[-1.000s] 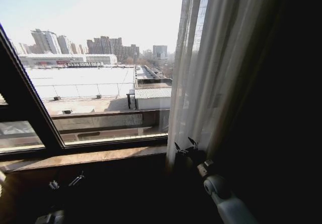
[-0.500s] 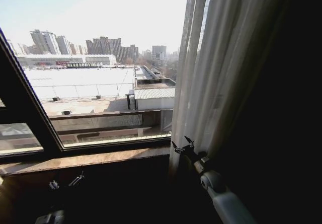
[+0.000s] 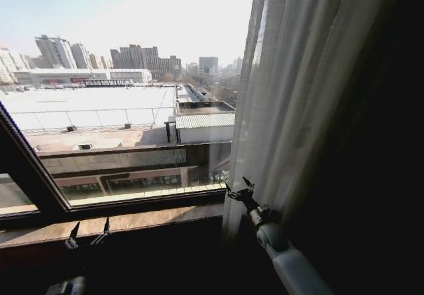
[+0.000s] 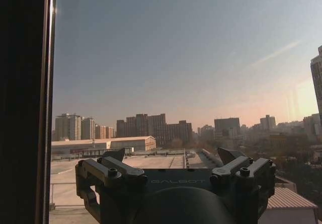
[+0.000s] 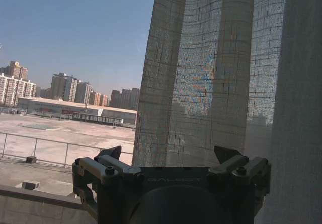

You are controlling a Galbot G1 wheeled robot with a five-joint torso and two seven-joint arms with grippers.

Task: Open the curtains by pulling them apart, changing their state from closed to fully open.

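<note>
Your right gripper [image 3: 238, 189] is hovering, jaws wide, at the sheer curtains [image 3: 285, 96] bunched at the window's right edge, their mesh weave [image 5: 201, 73] showing from the wrist. Your left gripper [image 3: 87, 232] is waiting, jaws wide, by the sill [image 3: 132, 219].

White right arm [image 3: 291, 268], black screwed fingers [image 5: 108, 163]

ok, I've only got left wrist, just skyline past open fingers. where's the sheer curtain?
Observer: Head view: the curtains are bunched at the window's right side; the glass to their left is uncovered.
Operator: right arm on it?
Observer: The right gripper is at the fabric's lower left edge, above the sill.
Operator: clamped?
Observer: No. Right wrist view shows its fingers open, with the pleats ahead of them, not pinched.
</note>
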